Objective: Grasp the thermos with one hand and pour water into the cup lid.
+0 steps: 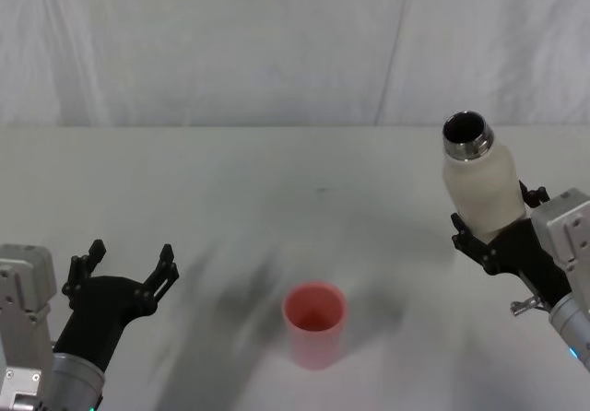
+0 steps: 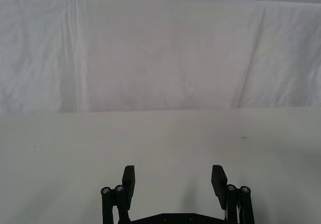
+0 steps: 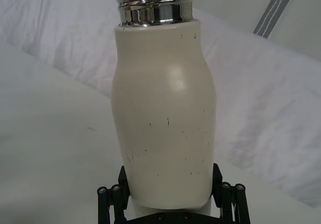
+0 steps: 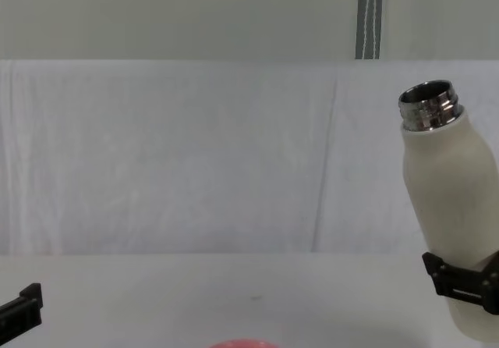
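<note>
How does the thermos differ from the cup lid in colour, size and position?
The thermos is cream-white; the cup lid is pink. The thermos is much taller. The right gripper holds the thermos lifted and slightly tilted, while the cup lid stands on the table. Both are open on top.

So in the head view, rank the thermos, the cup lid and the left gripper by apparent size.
1. Thermos, held by the right gripper.
2. Left gripper, open.
3. Cup lid.
</note>
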